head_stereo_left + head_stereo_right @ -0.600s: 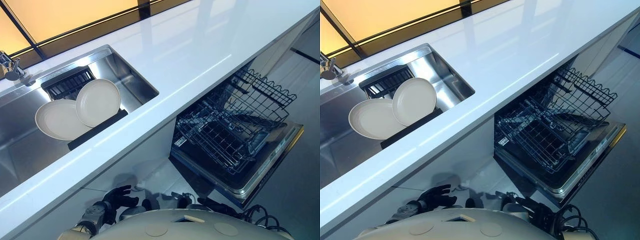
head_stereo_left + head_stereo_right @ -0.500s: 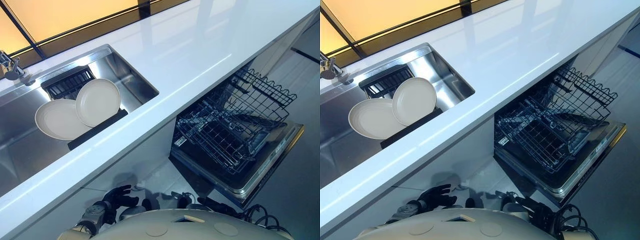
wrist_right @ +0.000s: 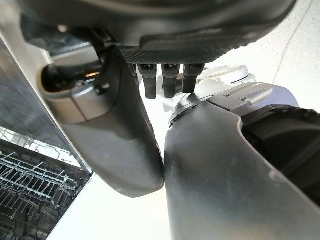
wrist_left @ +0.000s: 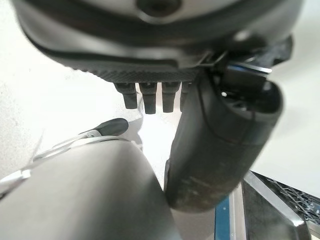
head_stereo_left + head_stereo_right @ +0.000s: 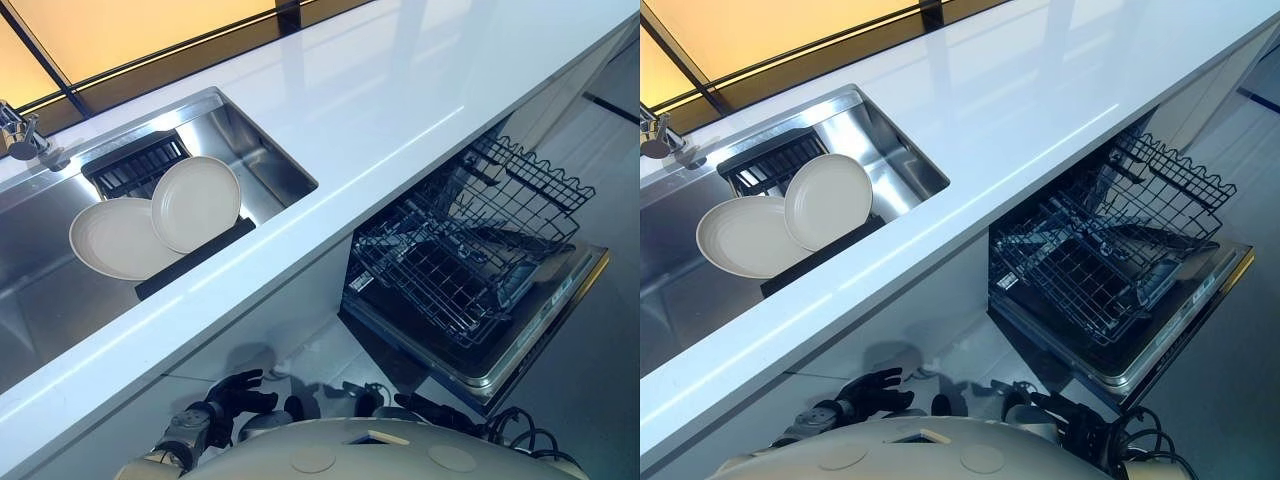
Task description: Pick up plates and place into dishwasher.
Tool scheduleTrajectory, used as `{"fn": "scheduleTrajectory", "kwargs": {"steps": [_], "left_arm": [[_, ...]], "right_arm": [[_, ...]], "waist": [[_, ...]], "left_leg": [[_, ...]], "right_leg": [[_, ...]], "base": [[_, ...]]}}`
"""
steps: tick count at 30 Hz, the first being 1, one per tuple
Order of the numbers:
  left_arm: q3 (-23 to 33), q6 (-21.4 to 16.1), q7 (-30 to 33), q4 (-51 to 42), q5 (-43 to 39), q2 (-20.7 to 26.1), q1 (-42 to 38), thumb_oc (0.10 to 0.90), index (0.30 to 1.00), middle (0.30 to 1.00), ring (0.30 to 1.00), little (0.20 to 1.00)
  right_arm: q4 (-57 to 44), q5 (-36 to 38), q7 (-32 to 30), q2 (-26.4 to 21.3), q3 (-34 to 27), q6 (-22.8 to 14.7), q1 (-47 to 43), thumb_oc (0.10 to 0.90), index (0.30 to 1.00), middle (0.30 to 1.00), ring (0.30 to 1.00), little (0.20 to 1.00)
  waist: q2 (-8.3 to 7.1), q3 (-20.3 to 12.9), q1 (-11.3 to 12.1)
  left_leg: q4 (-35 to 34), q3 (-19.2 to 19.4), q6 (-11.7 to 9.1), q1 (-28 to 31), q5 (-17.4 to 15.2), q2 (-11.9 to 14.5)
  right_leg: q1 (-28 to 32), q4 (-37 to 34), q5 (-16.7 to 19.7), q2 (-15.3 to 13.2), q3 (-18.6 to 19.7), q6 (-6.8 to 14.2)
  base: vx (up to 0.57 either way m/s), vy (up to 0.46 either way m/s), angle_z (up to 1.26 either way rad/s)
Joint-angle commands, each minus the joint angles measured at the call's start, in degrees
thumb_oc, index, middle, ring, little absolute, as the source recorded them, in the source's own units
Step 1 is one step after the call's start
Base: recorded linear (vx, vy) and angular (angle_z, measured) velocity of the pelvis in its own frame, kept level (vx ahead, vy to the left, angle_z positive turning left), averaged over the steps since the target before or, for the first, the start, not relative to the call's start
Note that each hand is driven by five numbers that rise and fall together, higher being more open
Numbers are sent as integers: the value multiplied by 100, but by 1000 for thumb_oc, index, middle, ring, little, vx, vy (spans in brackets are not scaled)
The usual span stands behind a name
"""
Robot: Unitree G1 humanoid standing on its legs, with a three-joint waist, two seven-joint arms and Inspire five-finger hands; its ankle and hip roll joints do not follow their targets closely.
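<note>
**Plates wait in the sink, both hands hang low and empty**

Two cream plates lean in a black rack inside the stainless sink (image 5: 270, 150), set into a long white countertop (image 5: 400, 90). The larger plate (image 5: 110, 240) lies flatter, and the smaller plate (image 5: 197, 203) overlaps its edge, propped more upright. Both sit well above and beyond the left hand (image 5: 235, 392), which hangs below the counter's front edge with its dark fingers spread loosely and holding nothing. Off to that hand's right, the dishwasher stands open, its door (image 5: 520, 340) dropped flat and its wire lower rack (image 5: 450, 270) pulled out over it. A faucet (image 5: 20, 135) stands at the sink's far corner. The right hand (image 3: 120, 145) shows in its own wrist view, fingers straight and thumb extended, gripping nothing, with the wire rack just past it.
</note>
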Motion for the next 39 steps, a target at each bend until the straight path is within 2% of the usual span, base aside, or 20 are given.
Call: {"fn": "scheduleTrajectory", "kwargs": {"steps": [1,4,7,11,13,16,17,18,20,21,22,23,25,26,27,30,33,39], "left_arm": [[38,-330,-415,134,-595,-154,-111,800,900,900,900,900],[47,-548,-686,-42,-822,-153,-146,800,900,900,900,900],[-99,-803,-898,-308,-617,-136,-179,800,900,900,900,900],[-652,-1178,-1161,-784,137,-39,-319,800,900,900,900,900],[-923,-1140,-1534,-1117,147,35,-405,800,900,900,900,900],[-1232,-563,-2759,-2123,-524,145,-483,800,900,900,900,900],[-1261,-119,-3330,-2626,-977,186,-530,800,900,900,900,900],[-1266,159,-3810,-2963,-1339,213,-576,800,900,900,900,900],[-1208,1281,-4749,-4041,-2371,201,-675,800,900,900,900,900],[-1200,1643,-5081,-4388,-2817,201,-713,800,900,900,900,900],[-1140,2309,-5199,-5092,-3283,86,-741,800,900,900,900,900],[-1112,2818,-5264,-5693,-3852,-44,-753,800,900,900,900,900],[-1114,3092,-5149,-6299,-4486,-257,-730,800,900,900,900,900],[-1150,3172,-4776,-6764,-4835,-364,-741,800,900,900,900,900],[-1192,3146,-4582,-6946,-4991,-387,-743,800,900,900,900,900],[-1164,2527,-3577,-7562,-5585,-308,-881,800,900,900,900,900],[-950,2109,-2547,-8003,-6100,-163,-1021,800,900,900,900,900],[-506,1078,-1668,-8563,-5996,267,-1201,800,900,900,900,900]], "right_arm": [[357,-184,118,-1,145,67,-186,800,900,900,900,900],[305,-232,108,-24,139,118,-211,800,900,900,900,900],[274,-274,106,-40,136,148,-223,800,900,900,900,900],[227,-382,104,-88,176,211,-267,800,900,900,900,900],[194,-434,101,-125,207,237,-293,800,900,900,900,900],[115,-460,100,-205,245,287,-338,800,900,900,900,900],[109,-465,100,-223,249,294,-356,800,900,900,900,900],[122,-464,104,-229,249,276,-364,800,900,900,900,900],[223,-445,137,-251,206,215,-398,800,900,900,900,900],[277,-445,146,-253,189,179,-412,800,900,900,900,900],[344,-463,176,-256,133,136,-422,800,900,900,900,900],[422,-477,190,-238,75,81,-432,800,900,900,900,900],[485,-510,186,-195,17,21,-426,800,900,900,900,900],[471,-487,147,-140,38,2,-415,800,900,900,900,900],[459,-471,123,-110,63,-6,-403,800,900,900,900,900],[465,-434,39,-15,230,-102,-337,800,900,900,900,900],[385,-402,-70,34,378,-121,-236,800,900,900,900,900],[227,-256,-161,62,468,-74,-104,800,900,900,900,900]], "waist": [[138,-162,113],[144,-153,121],[153,-150,127],[190,-155,84],[222,-146,56],[279,-107,31],[299,-75,26],[309,-85,32],[325,-50,54],[327,-65,73],[324,-66,97],[317,-61,123],[295,-58,150],[280,-52,157],[272,-49,158],[258,-43,155],[267,-65,167],[284,-116,211]], "left_leg": [[220,63,-44,-120,-526,-117],[222,67,-47,-128,-525,-111],[225,77,-46,-139,-522,-105],[194,101,-38,-137,-504,-92],[185,111,-36,-135,-496,-87],[185,115,-22,-136,-500,-78],[172,98,-10,-101,-513,-79],[170,89,-3,-128,-505,-78],[138,54,17,-83,-521,-81],[127,43,23,-104,-513,-82],[107,22,31,-98,-519,-84],[92,-9,38,-91,-528,-86],[79,-47,47,-75,-553,-88],[69,-68,50,-62,-568,-84],[68,-78,53,-57,-573,-83],[63,-121,71,-31,-590,-85],[54,-179,89,-14,-595,-96],[38,-287,69,-24,-547,-101]], "right_leg": [[-263,505,-560,123,-16,234],[-268,516,-561,120,-22,239],[-281,534,-562,117,-27,243],[-316,552,-552,133,10,256],[-334,567,-551,140,46,267],[-363,598,-554,145,106,284],[-345,613,-571,148,132,293],[-377,610,-551,149,148,295],[-346,612,-554,145,164,304],[-365,598,-532,144,168,301],[-364,591,-522,140,171,301],[-359,589,-515,141,176,300],[-340,583,-514,144,184,294],[-332,585,-518,150,189,287],[-326,588,-524,153,193,284],[-293,593,-550,179,227,247],[-248,574,-576,196,231,220],[-180,525,-599,228,167,173]], "base": [[0,0,0],[0,0,0],[0,0,0],[0,0,0],[-4,14,-2],[-12,20,-2],[0,0,0],[0,0,0],[0,0,0],[0,0,0],[0,0,0],[2,-31,1],[19,-47,3],[25,-50,4],[22,-46,2],[13,-24,0],[0,0,0],[-1,0,2]]}}
